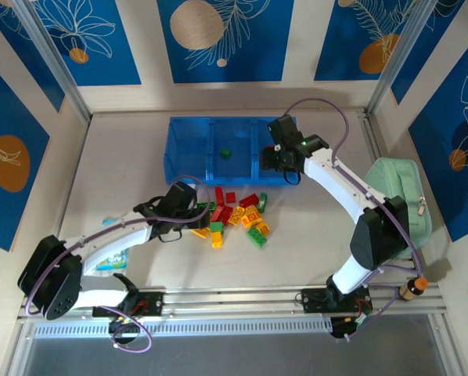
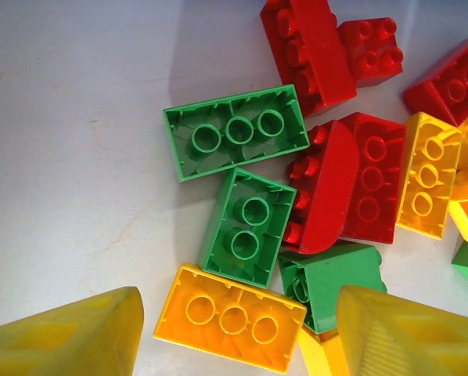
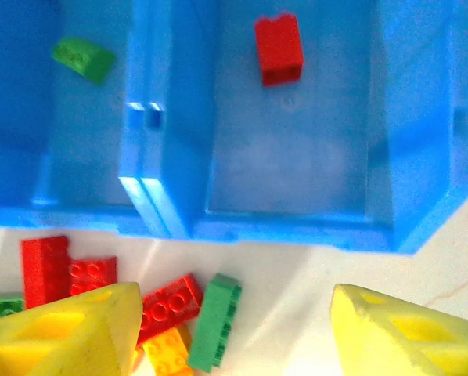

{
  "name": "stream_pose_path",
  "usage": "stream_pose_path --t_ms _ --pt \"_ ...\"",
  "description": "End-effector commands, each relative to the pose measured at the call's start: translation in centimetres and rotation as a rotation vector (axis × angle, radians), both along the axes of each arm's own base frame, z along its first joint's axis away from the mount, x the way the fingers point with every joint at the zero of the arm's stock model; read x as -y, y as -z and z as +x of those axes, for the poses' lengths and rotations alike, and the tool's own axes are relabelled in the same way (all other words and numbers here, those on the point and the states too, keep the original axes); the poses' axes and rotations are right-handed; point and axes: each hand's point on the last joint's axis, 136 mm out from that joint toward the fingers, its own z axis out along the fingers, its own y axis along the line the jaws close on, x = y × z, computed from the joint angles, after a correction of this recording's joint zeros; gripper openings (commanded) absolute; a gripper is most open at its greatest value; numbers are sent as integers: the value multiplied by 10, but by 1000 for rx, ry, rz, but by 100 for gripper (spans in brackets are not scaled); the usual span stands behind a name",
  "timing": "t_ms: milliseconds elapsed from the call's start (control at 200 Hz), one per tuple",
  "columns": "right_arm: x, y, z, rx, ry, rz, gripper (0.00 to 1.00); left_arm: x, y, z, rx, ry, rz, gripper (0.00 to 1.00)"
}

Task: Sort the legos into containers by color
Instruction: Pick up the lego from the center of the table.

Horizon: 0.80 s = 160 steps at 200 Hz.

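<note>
The legos (image 1: 238,215) lie in a loose red, green and orange-yellow pile on the table, just in front of the containers (image 1: 189,149), a blue tray with three compartments. One green lego (image 1: 225,152) lies in the middle compartment, and a red lego (image 3: 279,48) in the right one. My left gripper (image 2: 238,313) is low over the pile's left edge. It is open, its yellow fingers (image 2: 70,337) on either side of an upside-down orange-yellow lego (image 2: 230,317), with gaps on both sides. My right gripper (image 3: 235,301) hangs open and empty over the tray's near wall (image 3: 297,231).
A pale green zipped pouch (image 1: 402,196) lies at the right edge of the table. A small orange-capped bottle (image 1: 412,288) stands by the right arm's base. A teal packet (image 1: 113,258) lies under the left arm. Metal frame posts rise at the back corners.
</note>
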Motion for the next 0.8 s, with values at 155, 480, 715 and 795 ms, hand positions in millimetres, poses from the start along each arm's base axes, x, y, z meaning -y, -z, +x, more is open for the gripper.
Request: stream_pose_path --t_ms 155,480,715,795 --pt "-4 20 -24 -26 15 57 65 -6 23 -15 -82 -33 -28 72" --pt "-2 32 -37 -46 19 68 65 0 45 -18 -115 -22 -54 72" --pt "4 29 -43 -34 30 72 65 6 59 -12 -137 -16 -43 70" --pt "6 29 -45 -32 33 74 65 6 63 -11 -143 -18 -32 67"
